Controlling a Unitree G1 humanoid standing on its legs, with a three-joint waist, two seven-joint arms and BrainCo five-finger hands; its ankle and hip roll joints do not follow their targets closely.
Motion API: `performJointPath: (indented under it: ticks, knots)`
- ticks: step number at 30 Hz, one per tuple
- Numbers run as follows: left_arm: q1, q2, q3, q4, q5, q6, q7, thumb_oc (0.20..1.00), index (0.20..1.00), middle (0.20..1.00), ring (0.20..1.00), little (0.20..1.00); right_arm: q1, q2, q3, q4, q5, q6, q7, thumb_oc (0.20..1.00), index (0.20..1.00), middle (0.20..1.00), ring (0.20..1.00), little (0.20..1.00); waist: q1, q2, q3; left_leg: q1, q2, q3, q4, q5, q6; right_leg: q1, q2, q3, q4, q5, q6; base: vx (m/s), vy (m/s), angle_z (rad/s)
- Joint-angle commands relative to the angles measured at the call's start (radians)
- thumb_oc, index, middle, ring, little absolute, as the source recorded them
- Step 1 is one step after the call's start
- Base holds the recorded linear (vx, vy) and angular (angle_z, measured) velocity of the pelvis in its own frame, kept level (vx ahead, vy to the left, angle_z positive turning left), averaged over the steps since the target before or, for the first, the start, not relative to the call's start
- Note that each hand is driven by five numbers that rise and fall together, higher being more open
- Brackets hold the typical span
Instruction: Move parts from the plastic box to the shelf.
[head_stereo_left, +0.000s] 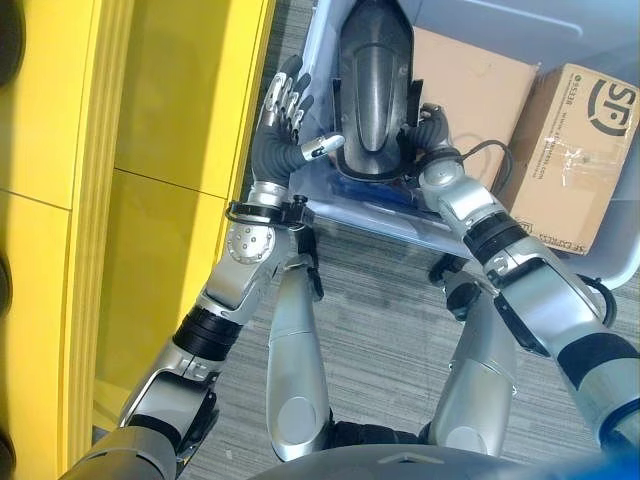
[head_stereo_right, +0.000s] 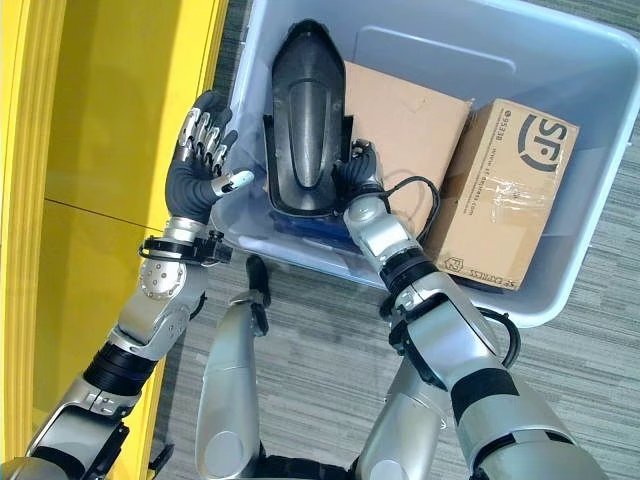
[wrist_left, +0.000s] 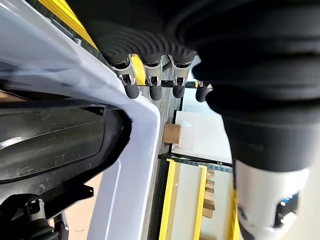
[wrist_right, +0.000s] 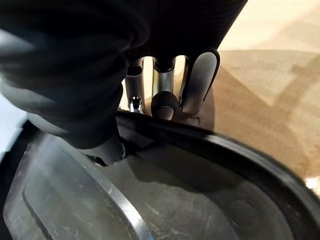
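Observation:
A long black moulded part (head_stereo_right: 305, 110) stands tilted in the pale blue plastic box (head_stereo_right: 590, 60), near its left wall. My right hand (head_stereo_right: 358, 165) grips the part's right edge. In the right wrist view the fingers (wrist_right: 164, 102) curl over the part's rim (wrist_right: 210, 150) and the thumb presses its inner face. My left hand (head_stereo_right: 200, 150) is open just outside the box's left wall, palm toward the part, thumb reaching over the rim. Its straight fingers (wrist_left: 152, 85) show above the box wall (wrist_left: 135, 165), with the black part (wrist_left: 50, 145) beside it.
Two cardboard boxes lie in the plastic box: a flat one (head_stereo_right: 405, 110) under the part and a taped one (head_stereo_right: 510, 190) to the right. The yellow shelf (head_stereo_right: 90, 150) runs along the left, close to my left arm. Grey carpet (head_stereo_right: 320, 310) lies in front.

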Motion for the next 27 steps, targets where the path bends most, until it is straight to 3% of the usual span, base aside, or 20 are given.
performJointPath:
  ticks: [1, 20, 24, 26, 27]
  knots:
    - [-0.002, 0.005, 0.006, -0.033, 0.026, -0.099, -0.024, 1.0, 1.0, 1.0, 1.0, 1.0, 0.132, 0.04, 0.061, 0.138, 0.108, 0.06, 0.025, 0.2, 0.2, 0.2, 0.2, 0.2, 0.055, 0.047, -0.023, -0.001, -0.067, 0.134, -0.125, 0.033, 0.047, 0.021, 0.036, 0.046, 0.135, -0.145, 0.09, -0.02, -0.07, -0.02]
    - [-0.02, -0.013, -0.026, -0.037, -0.01, -0.09, -0.008, 1.0, 1.0, 1.0, 1.0, 1.0, 0.199, 0.079, 0.009, 0.114, 0.294, -0.116, 0.008, 0.2, 0.2, 0.2, 0.2, 0.2, 0.0, 0.048, -0.023, 0.087, -0.045, 0.173, -0.141, 0.03, 0.038, 0.075, 0.058, 0.092, 0.057, -0.114, 0.098, -0.02, -0.04, -0.09]
    - [-0.02, -0.023, -0.035, -0.03, -0.011, -0.072, 0.0, 1.0, 1.0, 1.0, 1.0, 1.0, 0.21, 0.079, -0.007, 0.075, 0.249, -0.254, -0.058, 0.2, 0.2, 0.2, 0.2, 0.2, -0.017, 0.044, -0.023, 0.119, -0.038, 0.182, -0.147, 0.028, 0.036, 0.095, 0.067, 0.106, 0.033, -0.105, 0.102, -0.01, -0.043, -0.17]
    - [-0.011, -0.027, -0.043, -0.035, -0.021, -0.056, 0.018, 1.0, 1.0, 1.0, 1.0, 1.0, 0.223, 0.067, -0.03, -0.011, 0.129, -0.355, -0.127, 0.2, 0.2, 0.2, 0.2, 0.2, -0.034, 0.048, -0.023, 0.147, -0.035, 0.192, -0.151, 0.025, 0.038, 0.111, 0.073, 0.122, 0.024, -0.104, 0.105, -0.02, -0.042, -0.27]
    - [-0.011, -0.028, -0.045, -0.037, -0.025, -0.052, 0.03, 1.0, 1.0, 1.0, 1.0, 1.0, 0.226, 0.064, -0.04, -0.055, 0.105, -0.369, -0.147, 0.2, 0.2, 0.2, 0.2, 0.2, -0.043, 0.048, -0.023, 0.158, -0.036, 0.195, -0.15, 0.022, 0.038, 0.119, 0.077, 0.128, 0.019, -0.105, 0.106, -0.01, -0.038, -0.21]
